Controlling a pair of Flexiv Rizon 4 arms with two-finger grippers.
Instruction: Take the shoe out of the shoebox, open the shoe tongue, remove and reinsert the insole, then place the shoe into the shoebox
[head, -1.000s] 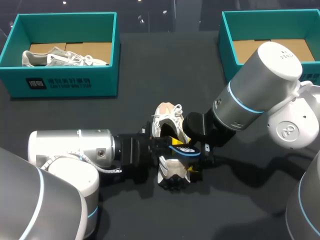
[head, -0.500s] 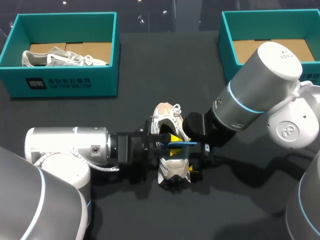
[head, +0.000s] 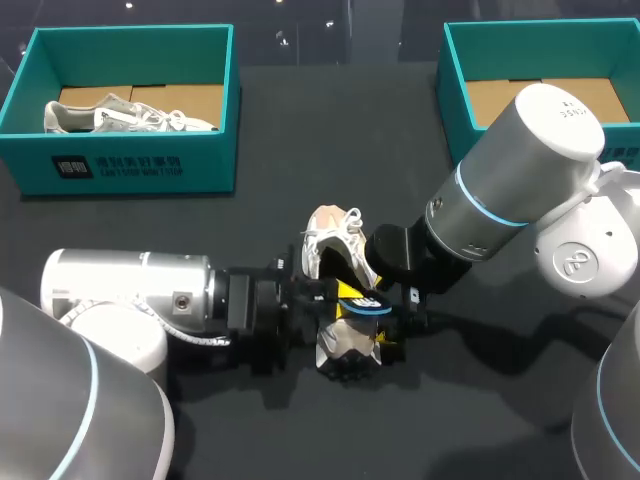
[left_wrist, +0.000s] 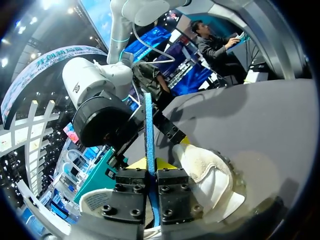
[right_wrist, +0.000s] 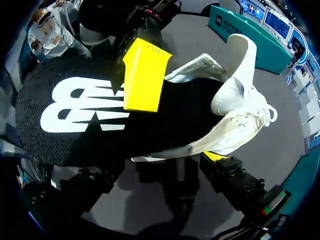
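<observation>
Where the surface (head: 300, 150) stretches far to the left of the shoe (head: 335, 255), you have the left box (head: 130, 165), teal, with a second pale sneaker (head: 120, 115) lying inside it. Nearer to you, your left arm (head: 130, 300) comes in level from the shoe's left. Its left hand (head: 325, 293) is clamped on the insole (head: 362, 305). Your left wrist view shows that blue-edged insole standing on edge, pinched between both yellow tips. The insole's dark top, with a white logo, lies over the shoe's opening. The shoe itself, white and laced, rests on the surface outside both boxes, between your two hands. Close against the shoe's right side is your right hand (head: 393, 322); it is open and does not grip. Far to the right of the shoe stands the right box (head: 452, 90), also teal, with a cardboard floor.
</observation>
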